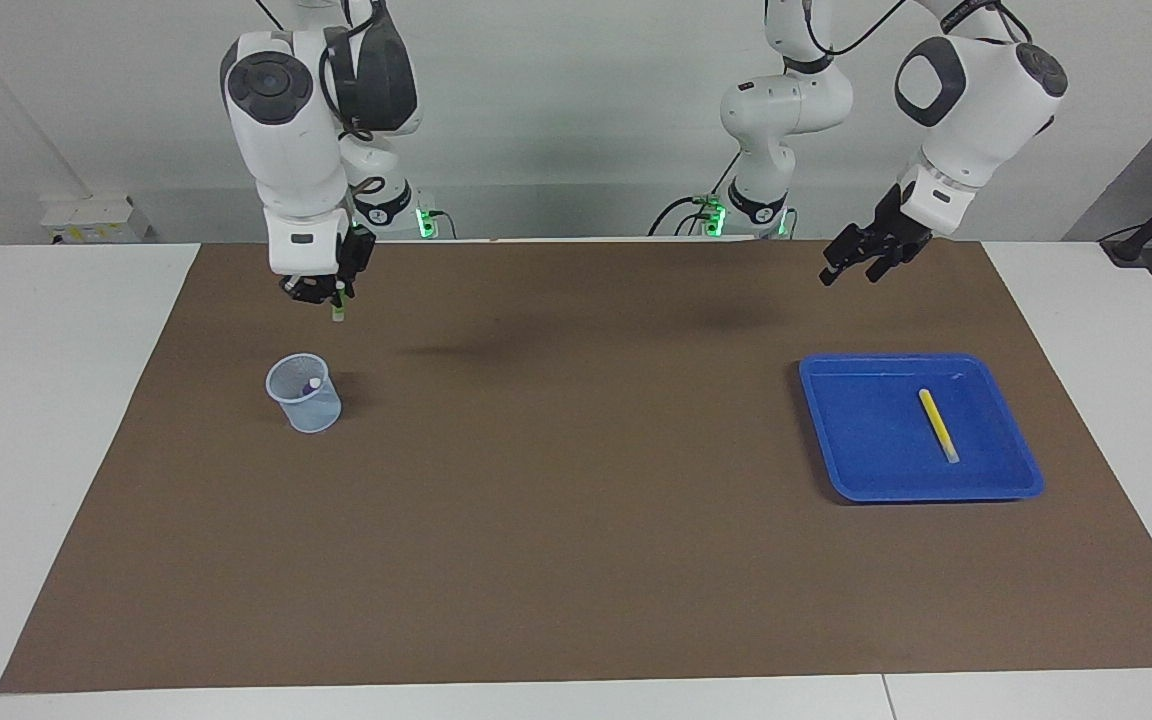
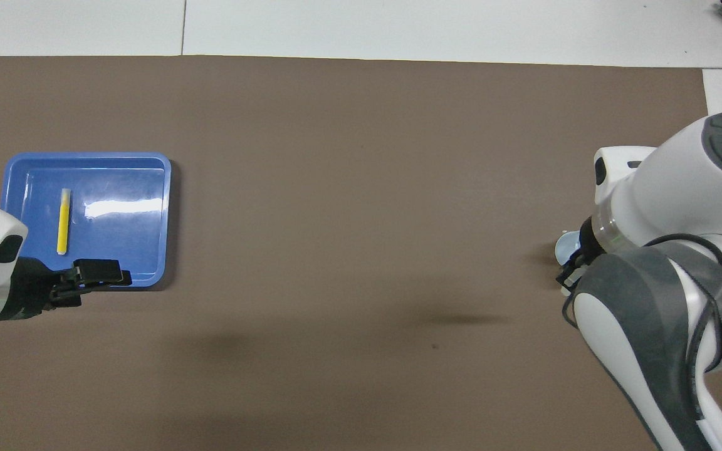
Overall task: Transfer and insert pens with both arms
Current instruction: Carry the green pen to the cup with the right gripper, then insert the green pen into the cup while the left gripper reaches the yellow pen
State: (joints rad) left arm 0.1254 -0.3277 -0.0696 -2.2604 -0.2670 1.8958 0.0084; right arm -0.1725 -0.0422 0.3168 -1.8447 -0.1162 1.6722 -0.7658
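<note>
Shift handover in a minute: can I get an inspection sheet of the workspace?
Surface: brown mat on white table.
Job's things: yellow pen in blue tray; purple pen in clear cup; green pen held upright over mat beside cup.
Clutter: nothing seen.
Grippers: right claw shut on green pen; left claw open, empty, raised near tray.
Cables: black, on arms.
Surroundings: white wall.

Green pen (image 1: 338, 303) hangs upright beside the cup (image 1: 305, 394) holding the purple pen (image 1: 310, 384); yellow pen (image 1: 937, 424) lies in the blue tray (image 1: 856, 470).
</note>
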